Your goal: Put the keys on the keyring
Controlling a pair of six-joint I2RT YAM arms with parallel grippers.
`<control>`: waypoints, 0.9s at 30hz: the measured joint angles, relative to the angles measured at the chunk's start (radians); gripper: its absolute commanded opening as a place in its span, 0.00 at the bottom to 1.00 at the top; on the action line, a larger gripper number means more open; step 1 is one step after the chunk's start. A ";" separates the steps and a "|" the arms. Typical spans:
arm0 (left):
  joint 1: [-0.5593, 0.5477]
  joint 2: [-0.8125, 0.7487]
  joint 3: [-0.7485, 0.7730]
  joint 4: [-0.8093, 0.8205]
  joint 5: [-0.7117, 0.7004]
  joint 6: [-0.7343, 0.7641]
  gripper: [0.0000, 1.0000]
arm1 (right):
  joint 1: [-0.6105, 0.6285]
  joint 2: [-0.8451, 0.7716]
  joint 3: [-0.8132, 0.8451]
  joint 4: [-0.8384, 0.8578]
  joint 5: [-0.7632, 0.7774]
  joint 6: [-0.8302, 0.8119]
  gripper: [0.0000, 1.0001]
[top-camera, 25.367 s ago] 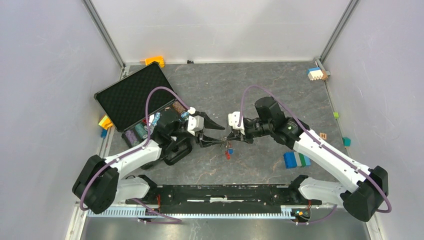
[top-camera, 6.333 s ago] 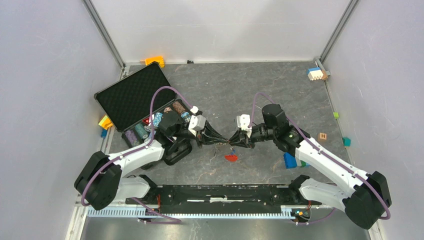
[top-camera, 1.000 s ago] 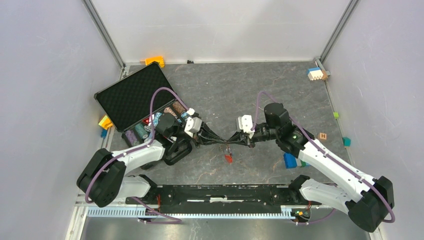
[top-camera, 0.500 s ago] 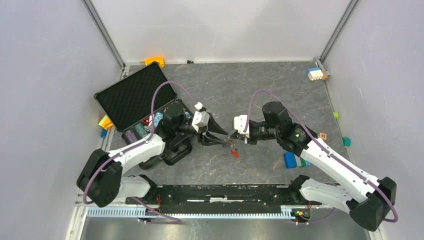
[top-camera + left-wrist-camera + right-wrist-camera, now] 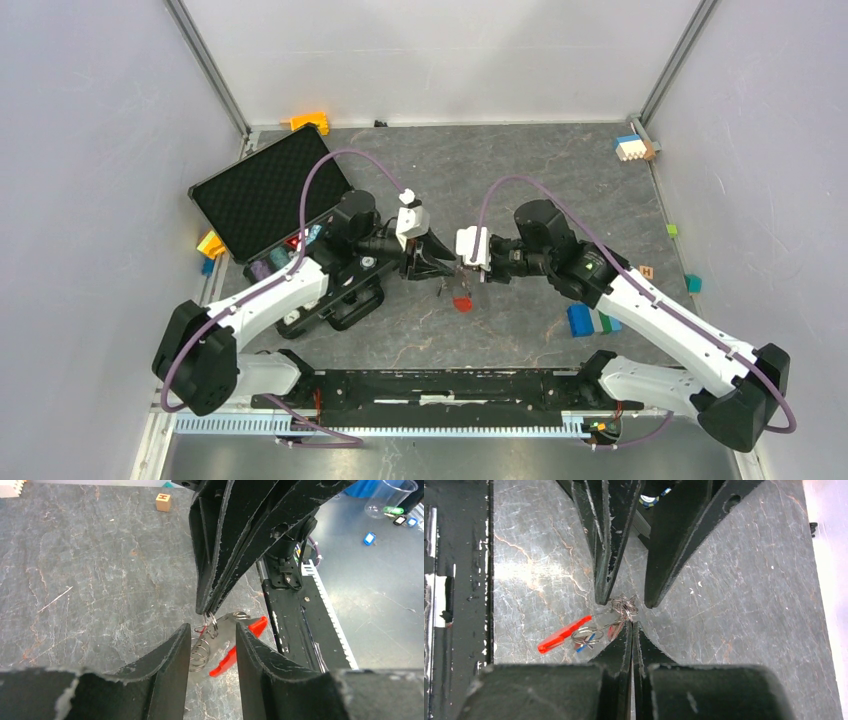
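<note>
My right gripper [image 5: 632, 623] is shut on the small metal ring [image 5: 624, 605] of the keyring, which hangs well above the table. Below the ring dangle the long red clip [image 5: 563, 634], a wire loop [image 5: 586, 634] and small blue [image 5: 583, 647] and red [image 5: 614, 630] key parts. My left gripper [image 5: 213, 627] is open, one finger on each side of that ring [image 5: 213, 622] without touching it. The red clip [image 5: 235, 651] and a coiled wire ring [image 5: 199, 653] show between its fingers. From above, both grippers meet tip to tip [image 5: 457, 268] over the red clip [image 5: 462, 303].
An open black case [image 5: 262, 188] with poker chips lies left, under the left arm. A blue block [image 5: 580, 319] and a wooden letter block [image 5: 645, 271] sit right. An orange block [image 5: 310, 122] and a white-blue block [image 5: 632, 147] lie at the back edge.
My left gripper closed partway but is still open. Both grippers shifted slightly away from the near edge, and the right one kept its grip.
</note>
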 measured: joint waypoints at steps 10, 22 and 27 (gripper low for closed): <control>-0.024 0.032 0.056 -0.045 -0.020 -0.051 0.34 | 0.003 0.010 0.061 0.011 0.054 0.009 0.00; -0.038 0.071 0.071 -0.079 -0.087 -0.061 0.31 | -0.003 -0.028 -0.005 0.024 0.069 0.009 0.00; -0.035 0.071 0.065 -0.101 -0.116 -0.039 0.36 | -0.054 -0.088 -0.053 0.042 0.069 0.014 0.09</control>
